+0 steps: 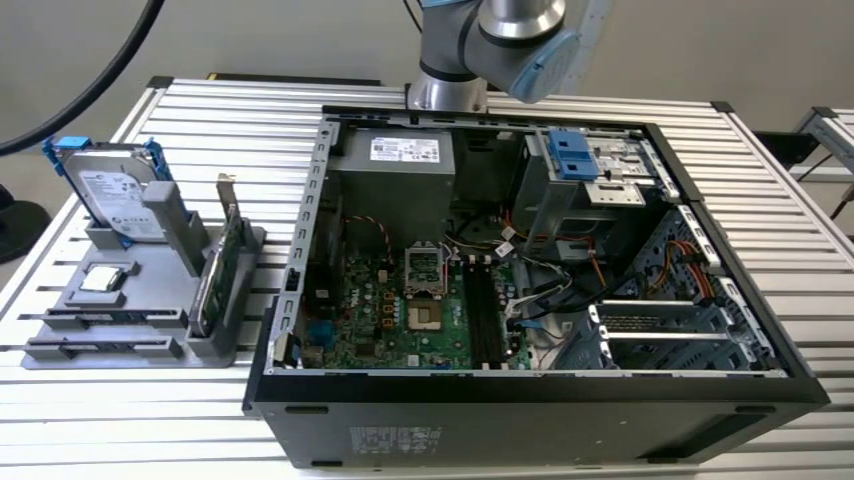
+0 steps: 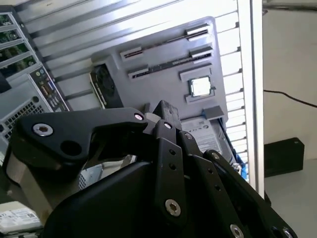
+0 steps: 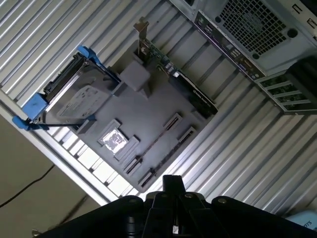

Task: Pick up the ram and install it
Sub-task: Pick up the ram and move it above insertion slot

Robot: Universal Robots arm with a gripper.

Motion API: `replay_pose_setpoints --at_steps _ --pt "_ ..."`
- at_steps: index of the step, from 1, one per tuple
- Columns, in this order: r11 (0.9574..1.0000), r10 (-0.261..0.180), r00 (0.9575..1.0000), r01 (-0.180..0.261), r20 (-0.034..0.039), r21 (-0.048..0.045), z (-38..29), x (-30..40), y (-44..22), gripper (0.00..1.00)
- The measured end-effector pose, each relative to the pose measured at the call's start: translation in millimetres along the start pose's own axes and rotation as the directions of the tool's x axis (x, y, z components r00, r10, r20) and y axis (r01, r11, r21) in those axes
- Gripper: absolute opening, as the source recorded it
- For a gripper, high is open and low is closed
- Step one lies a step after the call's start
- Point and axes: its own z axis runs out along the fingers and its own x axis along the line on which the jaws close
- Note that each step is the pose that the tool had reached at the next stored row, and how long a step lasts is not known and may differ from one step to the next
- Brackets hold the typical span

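The ram point(image 3: 153, 141) is a thin dark stick standing on edge between end slots of the grey holder point(image 3: 148, 109), beside a small square processor chip point(image 3: 115, 140). In the second wrist view the ram point(image 2: 173, 62) is a dark line across the holder point(image 2: 148, 74). In the exterior view the ram point(image 1: 104, 316) is in the holder's point(image 1: 147, 290) front rows, at that view's left. My gripper point(image 3: 172, 184) hangs high above the holder, apart from everything; its black linkage point(image 2: 166, 111) is in both wrist views. The arm point(image 1: 507, 40) reaches in from the back.
An open computer case point(image 1: 534, 390) lies on the slatted table point(image 1: 240, 110), its motherboard point(image 1: 400, 310) and long black memory slots point(image 1: 487, 310) exposed. On the holder stand a silver hard drive with blue rails point(image 1: 114, 190) and a green expansion card with a metal bracket point(image 1: 220, 270).
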Motion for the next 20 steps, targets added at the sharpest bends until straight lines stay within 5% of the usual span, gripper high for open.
replay_pose_setpoints --at_steps 10,20 --pt "0.9944 0.106 0.9944 -0.106 0.0053 0.0016 0.1 0.0 0.0 0.0" --pt "0.9762 0.217 0.9762 -0.217 0.0107 0.0031 0.2 0.0 0.0 0.0"
